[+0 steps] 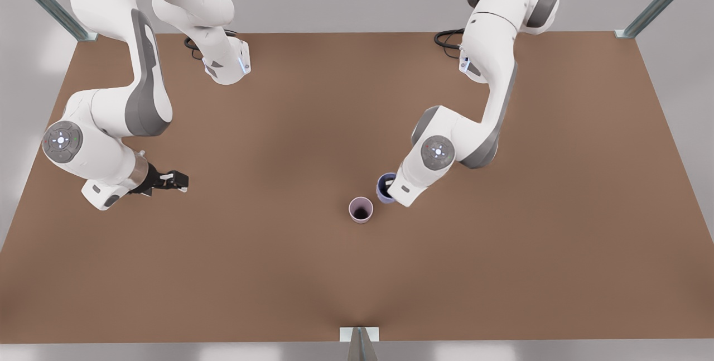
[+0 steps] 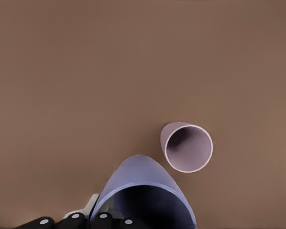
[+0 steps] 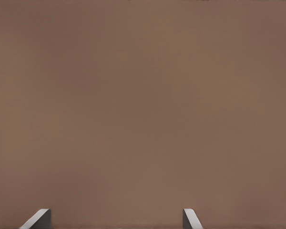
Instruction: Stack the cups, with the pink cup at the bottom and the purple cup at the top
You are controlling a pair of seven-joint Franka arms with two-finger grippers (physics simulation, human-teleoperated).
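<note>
Beside pink cup (image 1: 361,209), purple cup (image 1: 385,187), apparently gripped.

Left tool (image 1: 392,187) clamped; right tool (image 1: 177,181) spread, idle.

The brown table (image 1: 279,272) bears the upright pink cup (image 1: 361,210); the purple cup (image 1: 384,187) seems lifted.
</note>
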